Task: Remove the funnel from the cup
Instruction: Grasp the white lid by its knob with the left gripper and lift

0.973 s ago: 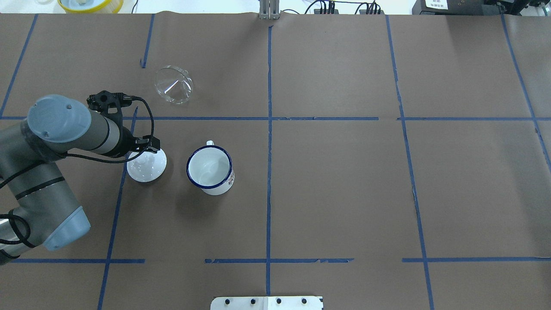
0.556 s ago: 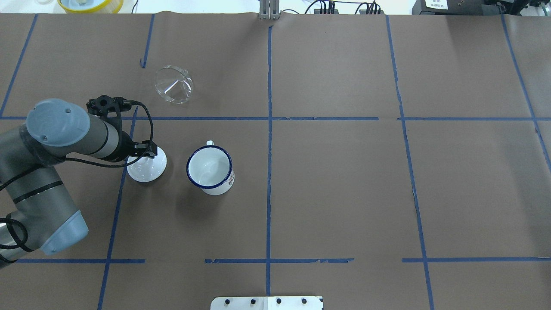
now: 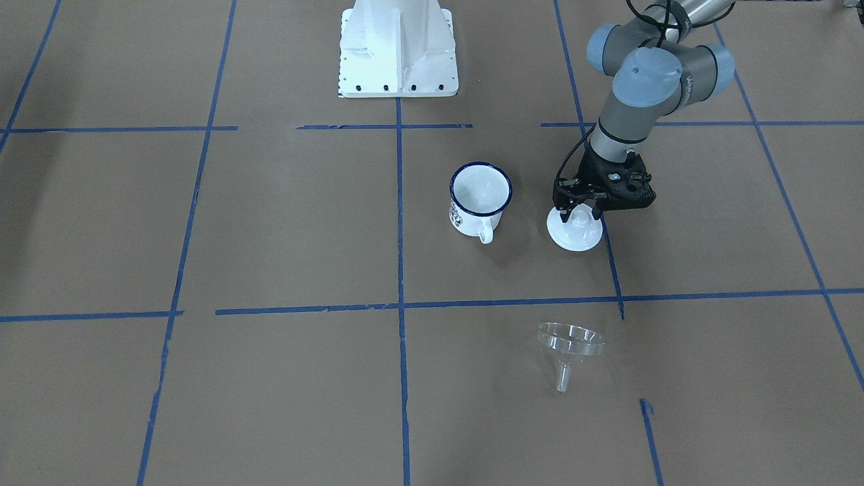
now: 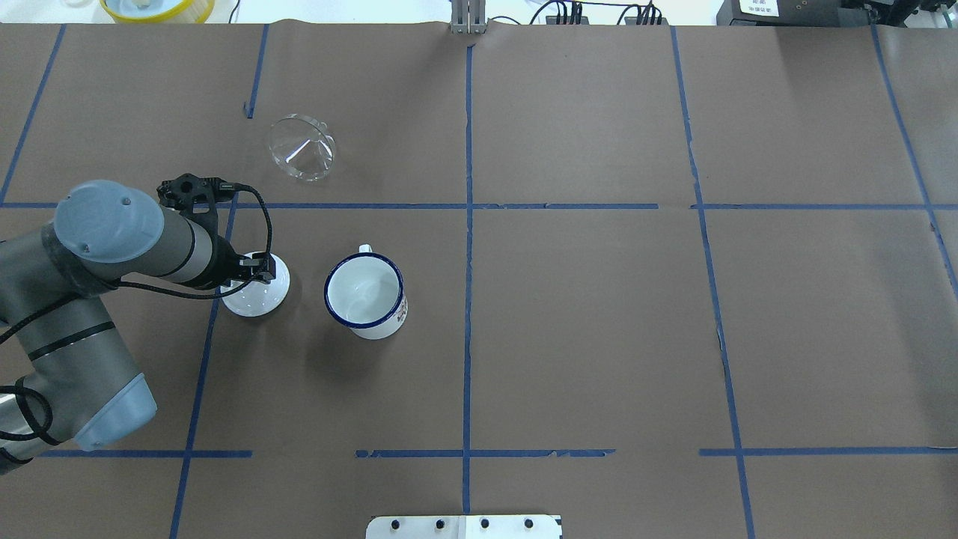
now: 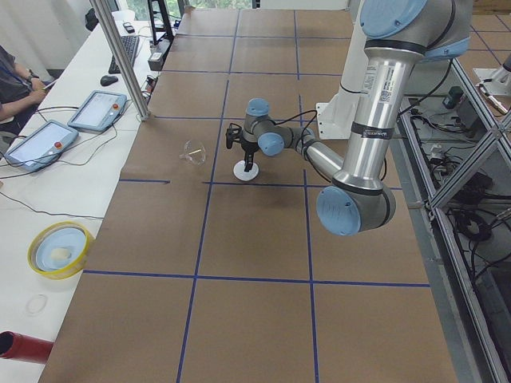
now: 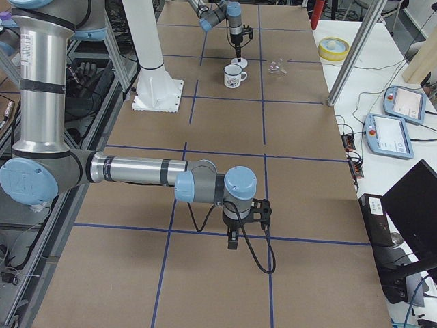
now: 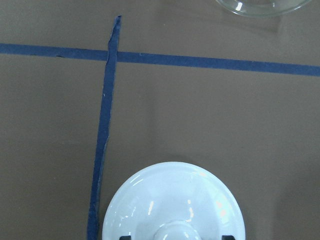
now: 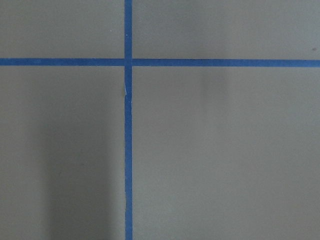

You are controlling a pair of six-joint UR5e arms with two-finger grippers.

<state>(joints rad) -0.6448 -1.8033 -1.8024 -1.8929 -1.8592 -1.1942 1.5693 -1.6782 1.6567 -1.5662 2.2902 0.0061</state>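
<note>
As reckoned outward from the robot, overhead: left gripper [image 3: 580,213], jaws spread astride the knob [image 7: 176,231] of a white lid [image 4: 254,296], nothing held; the cup [image 4: 364,292], at the lid's three o'clock, empty; the funnel [image 4: 301,147], at the cup's eleven o'clock, well apart, lying on the table [image 4: 599,337]. The right gripper [image 6: 233,240] is open, nothing held. Were the knob clamped, the wrong item would be lifted.

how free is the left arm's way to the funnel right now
Probably yes. The funnel lies on its side just beyond the left hand, with nothing between them. The open hand straddles the knob of the white lid, so it must lift clear first.
</note>
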